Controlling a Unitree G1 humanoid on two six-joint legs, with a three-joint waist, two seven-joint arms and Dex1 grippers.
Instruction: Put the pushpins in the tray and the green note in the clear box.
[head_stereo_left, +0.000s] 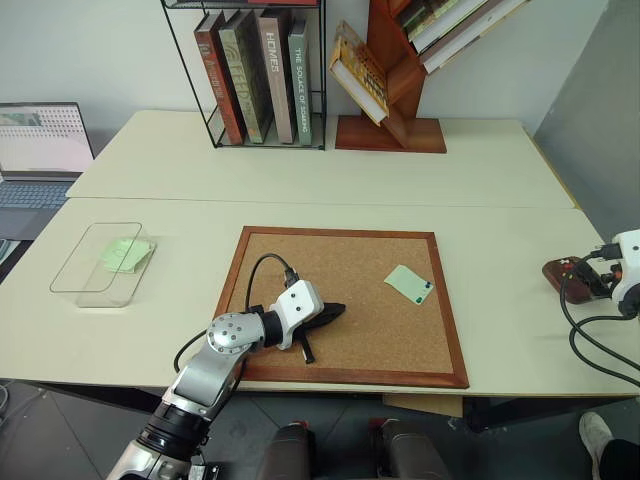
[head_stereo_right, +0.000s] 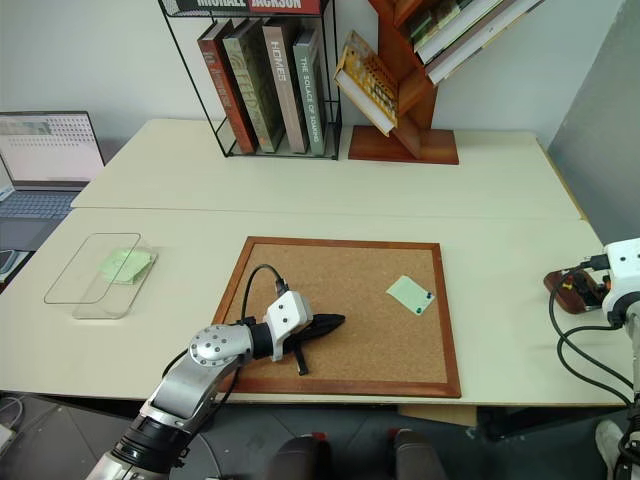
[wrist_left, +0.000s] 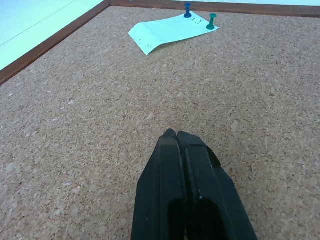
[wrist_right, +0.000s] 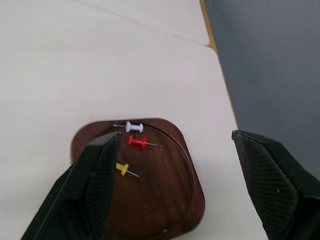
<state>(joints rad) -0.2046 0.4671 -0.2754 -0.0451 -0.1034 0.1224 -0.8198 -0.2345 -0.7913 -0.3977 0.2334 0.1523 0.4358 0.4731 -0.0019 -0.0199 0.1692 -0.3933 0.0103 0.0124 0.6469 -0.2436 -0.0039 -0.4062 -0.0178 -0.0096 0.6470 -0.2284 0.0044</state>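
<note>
Pin drop at the tray looks done; one note still pinned on the board.

Your right gripper (wrist_right: 170, 180) hangs with its jaws spread and empty over the tray (wrist_right: 165, 210) at the far right table edge, where white, red (wrist_right: 136, 142) and yellow pushpins lie. Your left gripper (wrist_left: 177, 137) is clenched on nothing, resting on the cork board (head_stereo_left: 330, 300). A green note (head_stereo_left: 409, 284) sits right of it, held by a blue pin (wrist_left: 188, 9) and a green pin (wrist_left: 212, 20). The clear box (head_stereo_left: 75, 285) at far left already holds a green sheet. Next, I judge: pull those two pins first.
</note>
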